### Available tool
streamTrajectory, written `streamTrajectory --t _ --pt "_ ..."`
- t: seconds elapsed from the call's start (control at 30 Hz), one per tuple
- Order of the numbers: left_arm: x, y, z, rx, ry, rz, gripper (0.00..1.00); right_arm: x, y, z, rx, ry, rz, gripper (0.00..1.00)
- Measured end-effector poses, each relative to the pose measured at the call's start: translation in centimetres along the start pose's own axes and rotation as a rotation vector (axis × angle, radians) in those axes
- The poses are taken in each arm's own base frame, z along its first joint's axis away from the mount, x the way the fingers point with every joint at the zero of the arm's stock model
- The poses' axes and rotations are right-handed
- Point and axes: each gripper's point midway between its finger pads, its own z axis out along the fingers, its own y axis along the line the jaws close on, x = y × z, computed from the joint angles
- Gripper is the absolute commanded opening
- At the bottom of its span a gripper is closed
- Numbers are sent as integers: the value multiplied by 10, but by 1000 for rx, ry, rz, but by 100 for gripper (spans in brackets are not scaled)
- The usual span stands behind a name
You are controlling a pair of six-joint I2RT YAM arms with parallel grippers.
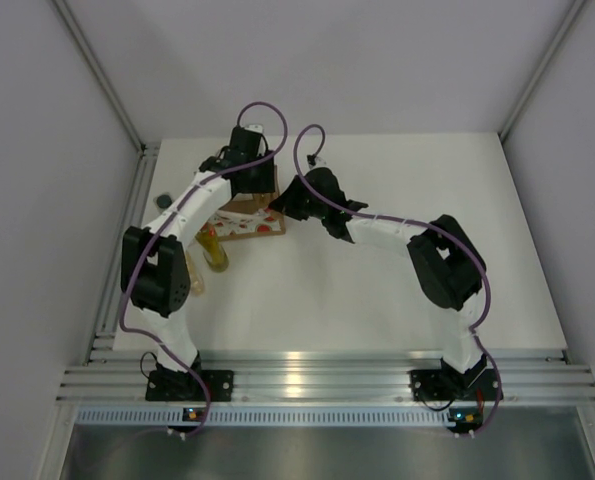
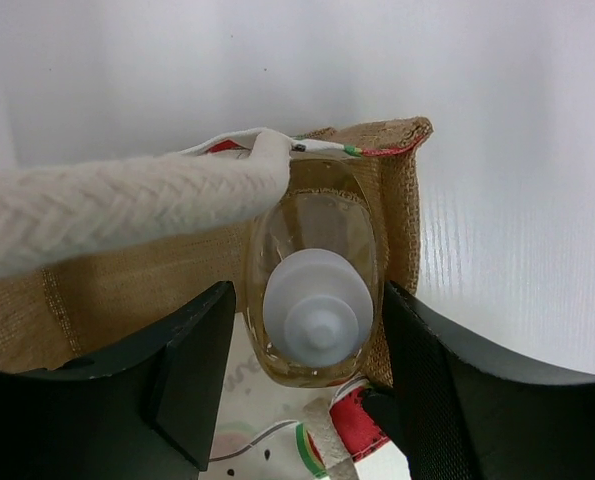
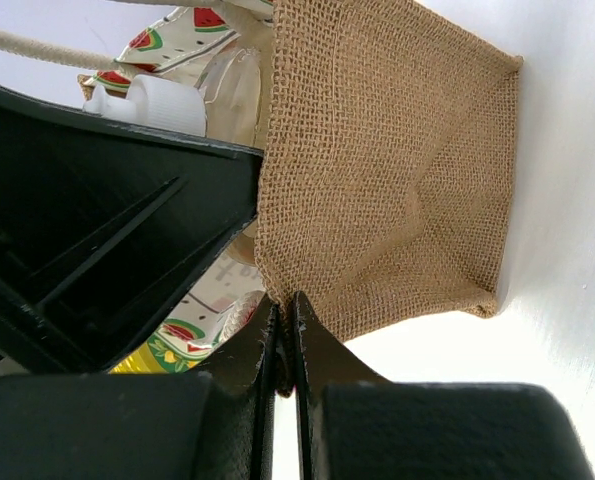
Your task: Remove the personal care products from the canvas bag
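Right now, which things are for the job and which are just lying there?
For the job:
bag
white-capped bottle, inside it
yellow bottle, outside it
left gripper, around the white-capped bottle
right gripper, pinching the bag

Just there:
small dark thing, too small to name

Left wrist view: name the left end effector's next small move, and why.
Probably close the left end effector on the clear white-capped bottle of amber liquid: its fingers flank it inside the tan burlap bag, which the right end effector pinches steady.
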Motion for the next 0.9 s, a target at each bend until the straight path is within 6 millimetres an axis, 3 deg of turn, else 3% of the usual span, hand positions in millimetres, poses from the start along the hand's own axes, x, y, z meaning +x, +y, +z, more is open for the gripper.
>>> streamTrajectory --t 0.33,0.4,0.47,0.57,0.6,0.7,0.9 --pt "6 1 20 -10 29 15 65 0 0 0 -1 2 0 0" --pt "7 2 23 -14 34 13 61 0 0 0 -2 3 0 0" --pt "9 3 26 -16 38 13 48 0 0 0 -3 4 0 0" --pt "9 4 26 -18 38 18 36 1 0 0 -3 5 1 0" --pt "8 3 26 -18 38 18 24 1 0 0 -4 5 1 0" --pt "8 3 26 -18 38 18 0 1 0 0 -4 5 1 0" --pt "8 3 25 -17 41 18 0 0 0 0 -5 6 1 0"
